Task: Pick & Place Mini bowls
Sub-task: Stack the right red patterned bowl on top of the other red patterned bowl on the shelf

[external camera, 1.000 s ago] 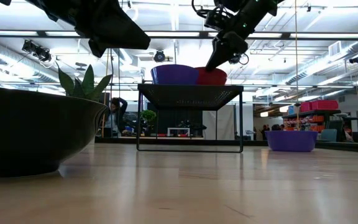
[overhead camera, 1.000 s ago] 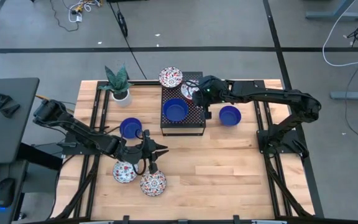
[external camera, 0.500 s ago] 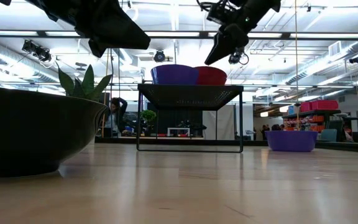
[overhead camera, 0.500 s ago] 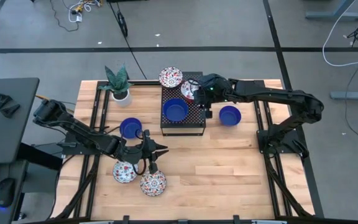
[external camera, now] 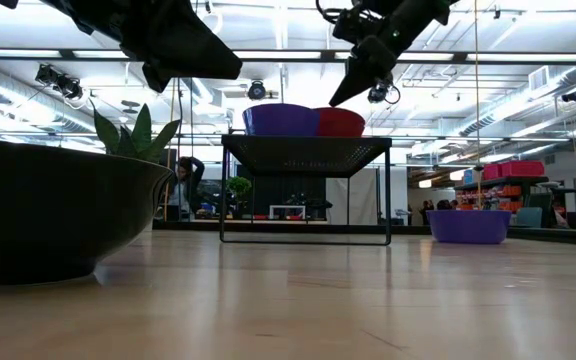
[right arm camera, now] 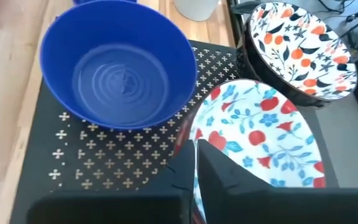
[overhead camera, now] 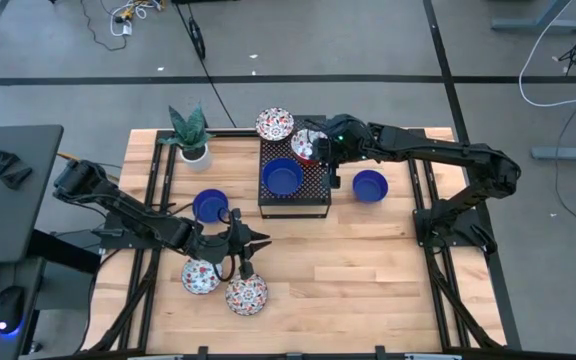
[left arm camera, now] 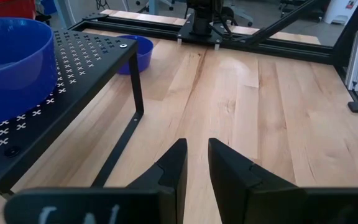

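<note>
A black perforated stand (overhead camera: 308, 205) in the middle of the table carries a blue mini bowl (overhead camera: 282, 177) and a floral mini bowl (overhead camera: 304, 147). My right gripper (overhead camera: 320, 152) is shut on this floral bowl's rim (right arm camera: 253, 130). A second floral bowl (overhead camera: 274, 124) sits on the stand's far left corner. Blue bowls sit on the table right (overhead camera: 370, 185) and left (overhead camera: 210, 205) of the stand. Two floral bowls (overhead camera: 200, 276) (overhead camera: 246, 295) lie near left. My left gripper (overhead camera: 260, 240) waits beside them, open by a narrow gap (left arm camera: 196, 165), with nothing in it.
A small potted plant (overhead camera: 190, 135) stands at the far left corner. Bare wood lies in front of and to the right of the stand (left arm camera: 86, 68). The dark frame rails (overhead camera: 430, 200) run along the table's left and right sides.
My right gripper's fingertips stood at the rim of the floral bowl on the stand. They now grip it, and the wrist has rolled slightly. The bowl has stayed where it was on the stand.
</note>
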Motion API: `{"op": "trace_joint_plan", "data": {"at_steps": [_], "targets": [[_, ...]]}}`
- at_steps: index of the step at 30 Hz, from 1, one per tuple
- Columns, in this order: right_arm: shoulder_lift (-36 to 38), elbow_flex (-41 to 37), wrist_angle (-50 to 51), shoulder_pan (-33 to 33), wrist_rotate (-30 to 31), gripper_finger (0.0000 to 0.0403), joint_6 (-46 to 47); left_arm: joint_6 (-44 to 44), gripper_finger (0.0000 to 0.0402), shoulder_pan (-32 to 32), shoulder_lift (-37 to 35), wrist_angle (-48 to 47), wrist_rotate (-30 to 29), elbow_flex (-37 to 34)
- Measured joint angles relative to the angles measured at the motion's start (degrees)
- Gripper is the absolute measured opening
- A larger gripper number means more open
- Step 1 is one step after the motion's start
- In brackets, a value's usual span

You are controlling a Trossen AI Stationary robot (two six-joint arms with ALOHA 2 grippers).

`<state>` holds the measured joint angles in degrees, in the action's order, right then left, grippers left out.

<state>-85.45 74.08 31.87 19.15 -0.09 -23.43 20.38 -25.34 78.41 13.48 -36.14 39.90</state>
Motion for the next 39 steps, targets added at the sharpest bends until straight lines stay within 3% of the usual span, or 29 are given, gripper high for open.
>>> {"op": "trace_joint_plan", "data": {"at_steps": [19,26,30,39], "targets": [[-0.5,0.0,1.5,0.0,-0.4,0.0003,-1.5,0.0,0.0071,0.0,0.0,0.0,0.0,0.0],[0.3,0.0,-5.8,0.0,-0.5,0.0011,0.8,0.0,0.0071,0.0,0.0,0.0,0.0,0.0],[-0.7,0.1,-11.8,0.0,-3.9,0.0004,4.8,0.0,0.0071,0.0,0.0,0.0,0.0,0.0],[-9.2,0.0,-21.8,1.2,-4.9,0.0003,5.1,0.0,0.0071,0.0,0.0,0.0,0.0,0.0]]}}
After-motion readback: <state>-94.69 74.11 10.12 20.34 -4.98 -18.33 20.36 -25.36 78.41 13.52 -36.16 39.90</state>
